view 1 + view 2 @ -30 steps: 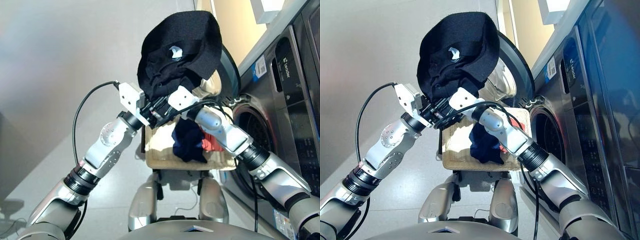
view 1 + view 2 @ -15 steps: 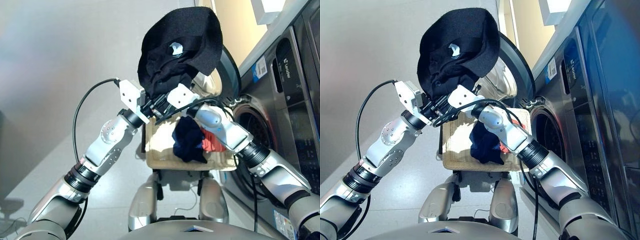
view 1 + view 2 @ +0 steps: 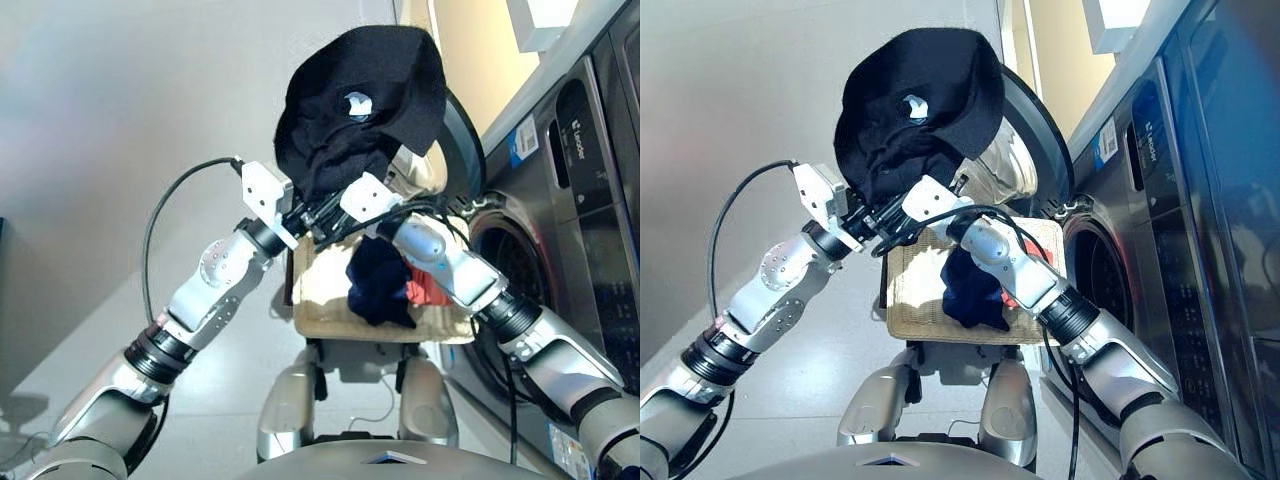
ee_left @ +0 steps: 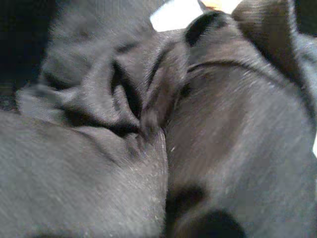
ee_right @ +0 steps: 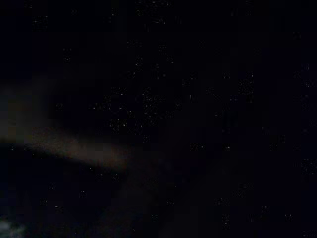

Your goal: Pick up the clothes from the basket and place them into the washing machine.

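Progress was partial: the black garment (image 3: 362, 100) was lifted high above the basket (image 3: 320, 308), bunched where the left tool (image 3: 300, 215) and right tool (image 3: 335, 212) met, both apparently closed on it, though cloth hid the tips. The navy garment (image 3: 378, 280) and red-orange garment (image 3: 425, 288) lay in the basket. Nothing showed inside the washing machine (image 3: 560, 190), its door (image 3: 455, 140) open.

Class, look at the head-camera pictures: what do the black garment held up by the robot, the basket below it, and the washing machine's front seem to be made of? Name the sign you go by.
Black garment: soft matt knit fabric, probably cotton-like; it folds and bunches.
Basket: cream woven fibre, perhaps straw or rope; a coarse weave shows.
Washing machine: dark grey panels with a smooth sheen, metal or coated plastic, I cannot tell which.
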Robot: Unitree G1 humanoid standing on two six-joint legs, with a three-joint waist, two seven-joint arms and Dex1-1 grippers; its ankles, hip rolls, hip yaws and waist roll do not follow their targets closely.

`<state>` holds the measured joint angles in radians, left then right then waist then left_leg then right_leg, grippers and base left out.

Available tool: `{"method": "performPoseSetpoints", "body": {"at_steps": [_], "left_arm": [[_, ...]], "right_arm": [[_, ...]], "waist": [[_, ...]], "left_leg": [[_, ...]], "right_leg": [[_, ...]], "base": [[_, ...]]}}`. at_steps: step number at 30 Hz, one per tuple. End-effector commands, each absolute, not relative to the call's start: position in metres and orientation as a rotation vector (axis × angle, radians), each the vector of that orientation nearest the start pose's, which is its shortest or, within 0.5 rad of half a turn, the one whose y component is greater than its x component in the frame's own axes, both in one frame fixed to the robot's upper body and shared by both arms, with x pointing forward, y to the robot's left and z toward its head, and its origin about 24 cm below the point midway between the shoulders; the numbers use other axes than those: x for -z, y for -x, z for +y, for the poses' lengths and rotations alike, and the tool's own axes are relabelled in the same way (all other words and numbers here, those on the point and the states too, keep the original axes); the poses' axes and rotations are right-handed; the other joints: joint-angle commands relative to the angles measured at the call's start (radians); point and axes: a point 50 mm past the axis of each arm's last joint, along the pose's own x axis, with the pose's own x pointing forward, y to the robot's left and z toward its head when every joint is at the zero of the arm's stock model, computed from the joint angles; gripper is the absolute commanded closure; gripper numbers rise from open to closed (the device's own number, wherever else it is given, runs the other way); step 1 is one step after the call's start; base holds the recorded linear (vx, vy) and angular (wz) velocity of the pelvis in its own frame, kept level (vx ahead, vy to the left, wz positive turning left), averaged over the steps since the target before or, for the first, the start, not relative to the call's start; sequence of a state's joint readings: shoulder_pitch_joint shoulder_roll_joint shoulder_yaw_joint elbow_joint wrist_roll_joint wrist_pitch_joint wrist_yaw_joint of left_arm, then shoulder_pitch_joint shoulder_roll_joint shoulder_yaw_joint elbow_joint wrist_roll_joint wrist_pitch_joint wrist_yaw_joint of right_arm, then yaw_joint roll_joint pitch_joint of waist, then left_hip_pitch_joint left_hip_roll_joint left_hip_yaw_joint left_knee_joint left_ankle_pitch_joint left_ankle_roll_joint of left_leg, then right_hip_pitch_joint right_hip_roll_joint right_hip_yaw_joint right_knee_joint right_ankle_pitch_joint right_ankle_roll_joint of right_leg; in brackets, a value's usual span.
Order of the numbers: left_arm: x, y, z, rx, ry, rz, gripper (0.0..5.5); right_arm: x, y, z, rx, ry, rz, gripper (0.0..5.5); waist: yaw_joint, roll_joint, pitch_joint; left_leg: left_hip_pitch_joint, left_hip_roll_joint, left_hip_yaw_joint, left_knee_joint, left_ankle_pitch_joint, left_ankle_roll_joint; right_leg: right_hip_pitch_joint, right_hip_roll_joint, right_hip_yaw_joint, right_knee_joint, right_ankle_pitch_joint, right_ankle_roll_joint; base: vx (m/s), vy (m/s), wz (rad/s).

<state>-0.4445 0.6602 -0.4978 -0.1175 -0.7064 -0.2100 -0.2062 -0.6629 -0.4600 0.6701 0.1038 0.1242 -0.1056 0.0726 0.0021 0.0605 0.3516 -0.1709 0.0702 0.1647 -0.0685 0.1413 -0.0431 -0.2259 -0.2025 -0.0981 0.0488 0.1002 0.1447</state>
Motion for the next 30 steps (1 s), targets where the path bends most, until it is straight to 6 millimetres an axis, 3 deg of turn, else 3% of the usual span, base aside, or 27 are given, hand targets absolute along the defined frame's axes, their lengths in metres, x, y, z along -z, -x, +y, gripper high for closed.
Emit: {"method": "performPoseSetpoints", "body": {"at_steps": [1, 9, 15, 23, 30], "left_arm": [[-0.187, -0.260, 0.086, 0.980, -0.024, -0.553, 0.00], [-0.180, -0.259, 0.090, 0.953, 0.011, -0.545, 0.00], [-0.176, -0.259, 0.090, 0.947, 0.041, -0.542, 0.00], [-0.171, -0.262, 0.100, 0.840, 0.098, -0.554, 0.00], [-0.170, -0.263, 0.112, 0.638, 0.209, -0.625, 0.00]], "right_arm": [[-0.195, -0.292, -0.031, -0.748, 0.398, -0.693, 5.50], [-0.188, -0.296, -0.042, -0.661, 0.397, -0.699, 5.50], [-0.173, -0.299, -0.057, -0.604, 0.349, -0.640, 5.50], [-0.137, -0.301, -0.085, -0.472, 0.378, -0.524, 5.50], [-0.084, -0.296, -0.116, -0.325, 0.342, -0.327, 5.50]], "waist": [[0.020, -0.051, -0.042], [0.025, -0.048, -0.054], [0.025, -0.052, -0.067], [0.028, -0.065, -0.073], [0.020, -0.071, -0.075]], "left_leg": [[0.078, -0.003, 0.011, -0.019, -0.057, -0.054], [0.089, -0.007, 0.011, -0.019, -0.062, -0.050], [0.111, -0.005, 0.010, -0.017, -0.069, -0.049], [0.151, 0.001, 0.006, -0.005, -0.085, -0.045], [0.166, 0.008, 0.007, 0.012, -0.099, -0.044]], "right_leg": [[0.007, -0.053, 0.031, -0.021, 0.047, 0.060], [0.020, -0.057, 0.029, -0.024, 0.046, 0.062], [0.043, -0.058, 0.024, -0.017, 0.037, 0.063], [0.082, -0.054, 0.015, 0.009, 0.007, 0.058], [0.098, -0.051, 0.009, 0.011, -0.005, 0.055]], "base": [[0.000, 0.000, 0.000], [0.000, 0.000, 0.000], [0.000, 0.000, 0.000], [0.000, 0.000, 0.000], [0.000, 0.000, 0.000]]}}
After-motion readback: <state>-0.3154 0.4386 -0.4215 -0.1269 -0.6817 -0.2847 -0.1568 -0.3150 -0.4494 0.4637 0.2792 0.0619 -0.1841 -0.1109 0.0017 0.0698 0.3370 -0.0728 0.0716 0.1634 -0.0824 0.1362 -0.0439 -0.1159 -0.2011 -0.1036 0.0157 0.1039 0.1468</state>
